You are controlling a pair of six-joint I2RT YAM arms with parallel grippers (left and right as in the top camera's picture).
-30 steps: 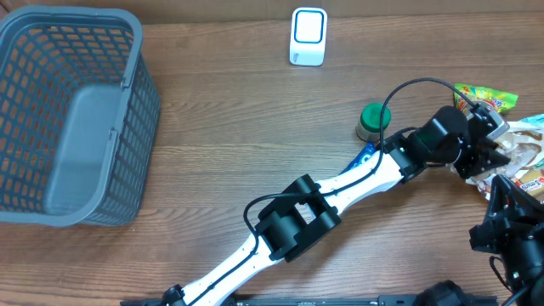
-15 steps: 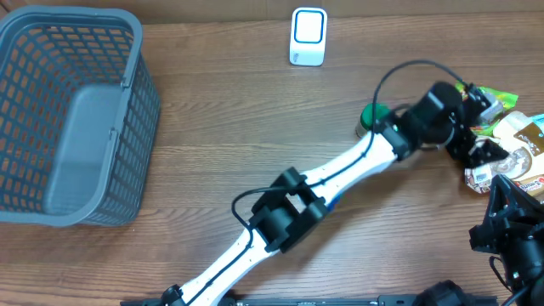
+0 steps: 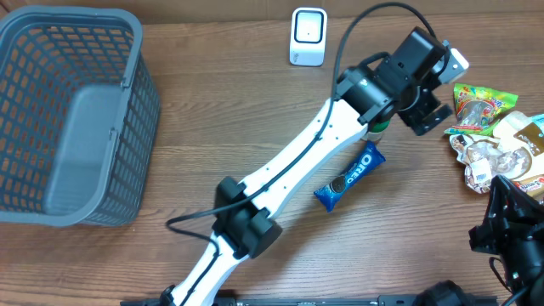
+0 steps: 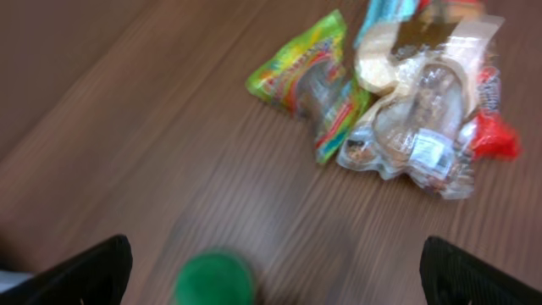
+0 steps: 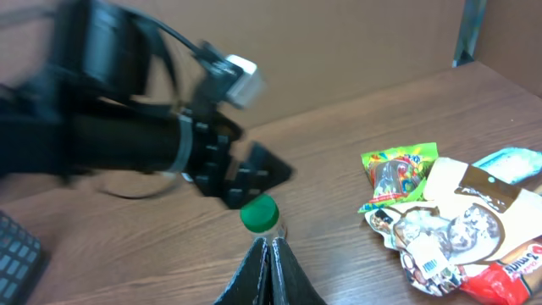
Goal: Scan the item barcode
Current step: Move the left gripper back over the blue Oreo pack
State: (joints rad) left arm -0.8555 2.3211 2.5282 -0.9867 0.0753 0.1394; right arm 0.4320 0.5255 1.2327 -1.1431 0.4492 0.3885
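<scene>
Two grippers, and neither is carrying anything: the left gripper [image 3: 442,85] is standing with its jaws wide apart, hovering above the table between the white box-shaped barcode scanner [image 3: 308,36] and the heap of crinkly snack packets [image 3: 493,140]. The right gripper [image 5: 269,264] is sitting pressed together, high at the near right corner. Every candidate item is lying loose on the wood. The green-capped bottle [image 5: 258,212] is just under the left wrist, the blue Oreo biscuit packet [image 3: 350,175] is lying beside the left arm, and the heap is off to the right. I am judging the pick as not yet made. I am favouring the blue Oreo biscuit packet, though I cannot tell where its code is. I am planning to pinch it by an edge well away from the code, so no finger is covering the bars. I am then expecting to carry it to the scanner and hold the code flat and square to the scanner's front. The film is looking slack and shiny, so I am expecting creases and glare to spoil a read.
</scene>
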